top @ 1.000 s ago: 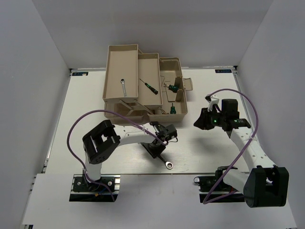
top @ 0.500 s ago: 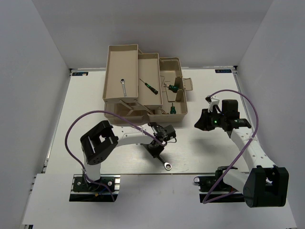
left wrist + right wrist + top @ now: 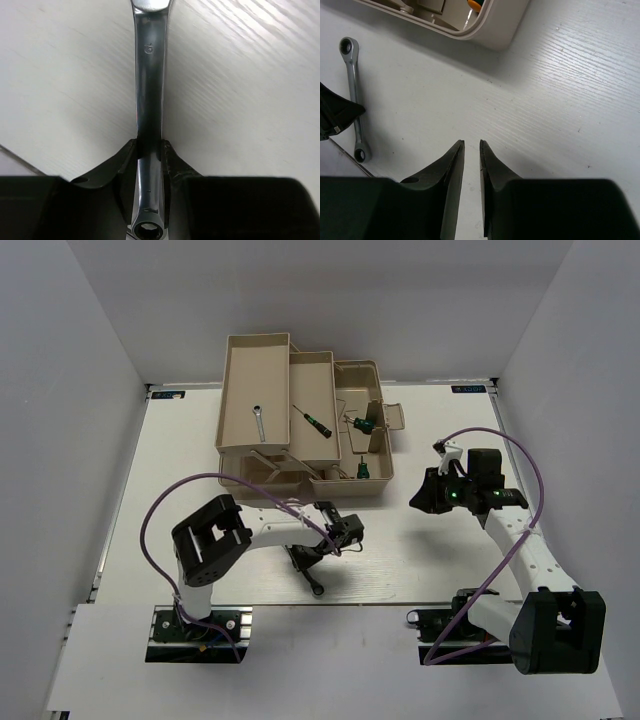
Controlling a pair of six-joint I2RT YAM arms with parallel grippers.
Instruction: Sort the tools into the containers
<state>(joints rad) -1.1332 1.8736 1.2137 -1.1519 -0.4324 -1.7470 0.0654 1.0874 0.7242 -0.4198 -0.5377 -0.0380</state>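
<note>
The toolbox (image 3: 358,366) is set at the back of the tabletop (image 3: 180,470), with two trays folded out to its left. The short wrench (image 3: 257,422) is seen in the leftmost tray (image 3: 245,370), the thin screwdriver (image 3: 312,420) in the middle tray (image 3: 318,375), and two green-handled screwdrivers (image 3: 362,423) in the box compartment at the right. In front of the toolbox, the long wrench (image 3: 313,582) is gripped between the fingers (image 3: 122,160) of the left gripper (image 3: 308,562). The right gripper (image 3: 418,497) is positioned to the right of the toolbox, apart from it.
</note>
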